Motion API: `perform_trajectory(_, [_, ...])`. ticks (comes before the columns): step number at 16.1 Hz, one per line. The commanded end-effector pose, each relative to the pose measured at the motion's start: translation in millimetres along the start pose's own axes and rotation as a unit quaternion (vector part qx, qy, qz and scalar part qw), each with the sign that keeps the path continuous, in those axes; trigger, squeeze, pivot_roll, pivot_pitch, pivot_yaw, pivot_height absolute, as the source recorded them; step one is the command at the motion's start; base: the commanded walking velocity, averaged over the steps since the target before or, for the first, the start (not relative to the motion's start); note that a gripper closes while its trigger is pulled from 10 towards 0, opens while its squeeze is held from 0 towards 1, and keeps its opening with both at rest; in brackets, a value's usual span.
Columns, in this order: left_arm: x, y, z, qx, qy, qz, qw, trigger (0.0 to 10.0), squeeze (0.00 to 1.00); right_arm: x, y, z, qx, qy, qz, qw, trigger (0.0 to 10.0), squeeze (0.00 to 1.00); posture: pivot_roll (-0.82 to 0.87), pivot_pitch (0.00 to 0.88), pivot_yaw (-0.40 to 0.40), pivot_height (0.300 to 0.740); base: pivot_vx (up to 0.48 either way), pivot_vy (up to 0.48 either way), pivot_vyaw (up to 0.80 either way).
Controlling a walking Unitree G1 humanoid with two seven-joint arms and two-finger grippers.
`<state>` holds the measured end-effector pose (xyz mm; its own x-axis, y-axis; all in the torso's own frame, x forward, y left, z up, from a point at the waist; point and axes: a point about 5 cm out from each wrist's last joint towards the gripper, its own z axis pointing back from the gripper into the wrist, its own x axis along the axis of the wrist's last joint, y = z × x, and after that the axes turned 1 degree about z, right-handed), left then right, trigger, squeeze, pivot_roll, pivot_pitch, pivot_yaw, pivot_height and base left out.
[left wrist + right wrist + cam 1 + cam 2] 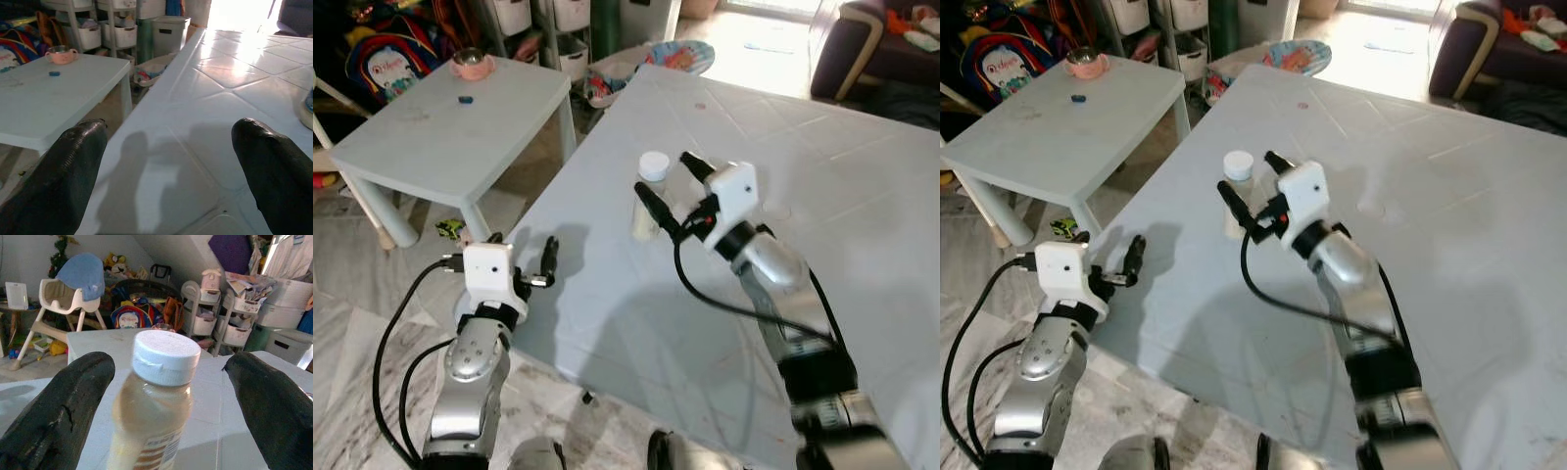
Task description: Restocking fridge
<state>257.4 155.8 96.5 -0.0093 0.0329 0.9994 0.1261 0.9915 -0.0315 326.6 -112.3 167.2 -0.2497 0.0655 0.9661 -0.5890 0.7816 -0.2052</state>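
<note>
Head views — bottle: a small bottle with a white cap stands upright on the large pale table, near its left edge, well away from any fridge.
Head views — right gripper: the right gripper reaches in level with the bottle, one black finger on each side of it; the fingers are spread and do not appear to touch it, a stance that suits a side grasp on the body below the cap.
Head views — left gripper: the left gripper hovers at the table's near left edge, fingers apart and holding nothing — likely kept out of the working arm's way.
Left wrist view: its two fingertips stand wide, the right one over bare tabletop, the left one just past the table's left edge; a lower small table carries a pink cup.
Right wrist view: the bottle sits centred between the parted fingers — tan, milky liquid, a printed label low down, a ribbed white screw cap.
Step in hand: judged as lining up to close on the bottle.
</note>
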Motion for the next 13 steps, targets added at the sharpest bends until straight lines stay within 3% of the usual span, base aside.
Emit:
perform_trajectory(1, [2, 0.2, 0.7, -0.001, 0.001, -0.007, 1.0, 10.0, 0.0, 3, -1.7, -5.3, 0.011, -0.008, 0.005, 1.0, 10.0, 0.0, 0.04, 0.106, -0.013, 0.74, 0.0, 0.0, 0.0])
perform_trajectory(6, [3, 3.7, 1.2, 0.003, 0.002, -0.012, 1.0, 10.0, 0.0, 6, -2.6, -25.9, 0.026, -0.013, -0.017, 0.999, 9.9, 0.0, 0.06, 0.11, -0.018, 0.74, 0.0, 0.0, 0.0])
perform_trajectory(7, [3, 3.6, 2.7, 0.004, 0.003, -0.013, 1.0, 10.0, 0.0, 6, -2.4, -30.7, 0.03, -0.015, -0.028, 0.999, 2.8, 0.0, 0.06, 0.112, -0.019, 0.74, 0.0, 0.0, 0.0])
perform_trajectory(8, [2, 3.3, 3.3, 0.004, 0.005, -0.013, 1.0, 10.0, 0.0, 4, -0.2, -33.2, 0.037, -0.013, -0.032, 0.999, 0.0, 0.0, 0.06, 0.112, -0.019, 0.74, 0.0, 0.0, 0.0])
perform_trajectory(13, [2, 2.7, 1.8, 0.004, 0.005, -0.014, 1.0, 10.0, 0.0, -2, 5.8, -34.1, 0.049, -0.005, -0.036, 0.998, 0.0, 0.0, 0.05, 0.11, -0.024, 0.74, 0.0, 0.0, 0.0])
